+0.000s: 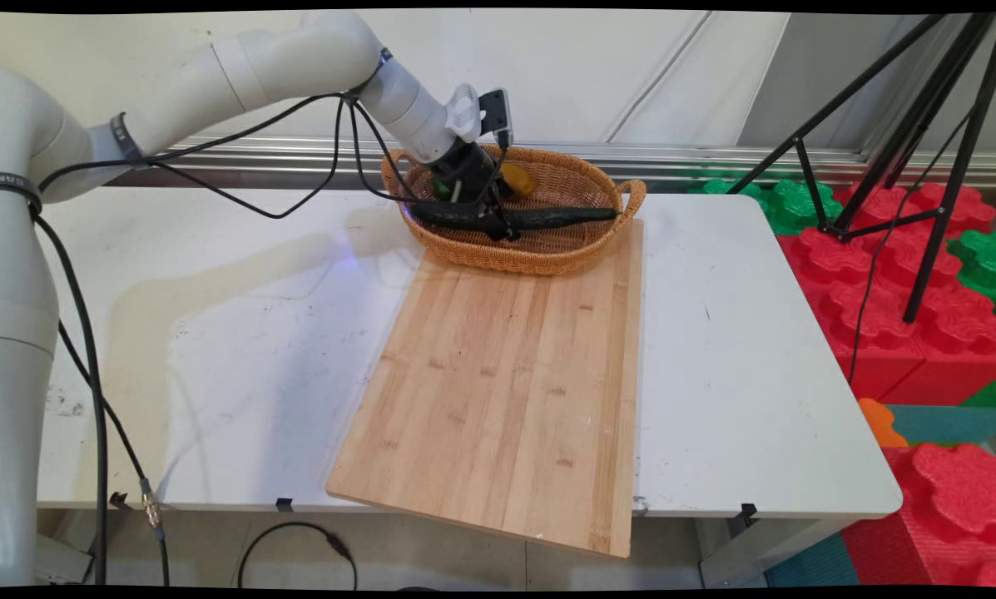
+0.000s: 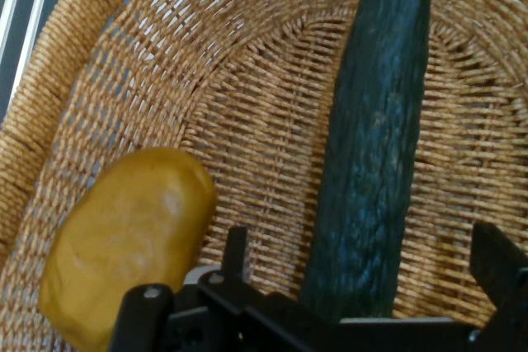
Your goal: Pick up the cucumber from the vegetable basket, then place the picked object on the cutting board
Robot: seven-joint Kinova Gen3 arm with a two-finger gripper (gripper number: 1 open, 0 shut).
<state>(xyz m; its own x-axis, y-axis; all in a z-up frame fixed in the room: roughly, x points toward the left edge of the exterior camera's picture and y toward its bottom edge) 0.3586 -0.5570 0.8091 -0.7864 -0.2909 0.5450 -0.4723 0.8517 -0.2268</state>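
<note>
Your gripper (image 1: 491, 218) sits down inside the wicker basket (image 1: 547, 254) at top centre of the main view, its fingers set wide on either side of the dark green cucumber (image 2: 375, 146) without pinching it. The cucumber lies in the basket, not lifted. A yellow potato-like lump (image 2: 124, 241) rests just beside it, and the wooden cutting board (image 1: 506, 383) below stands bare.

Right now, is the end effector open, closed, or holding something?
End effector: open, fingers either side of the long dark green cucumber in the oval woven wicker basket, not yet clamped.
</note>
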